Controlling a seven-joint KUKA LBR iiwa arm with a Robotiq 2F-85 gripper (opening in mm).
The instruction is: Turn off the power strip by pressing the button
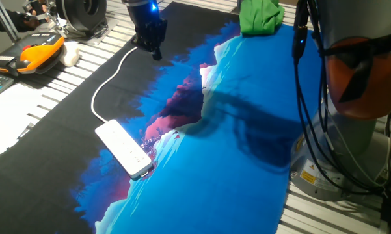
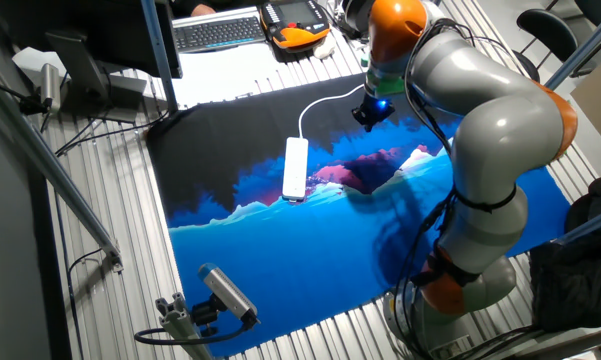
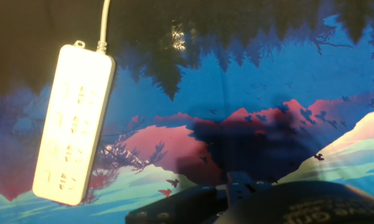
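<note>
While raised, end effector (image 1: 155, 49) well apart from power strip (image 1: 123, 148), finger state unclear

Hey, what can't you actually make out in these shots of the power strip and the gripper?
- Power strip button: hand view glare washes out its top; too small in both fixed views.
- Gripper fingertips: dark and blurred in one fixed view, tiny in the other; open or shut unclear.
- Cord: far end hidden behind the gripper.

Slatted metal table (image 2: 110, 270), blue landscape cloth (image 1: 234, 175)
</note>
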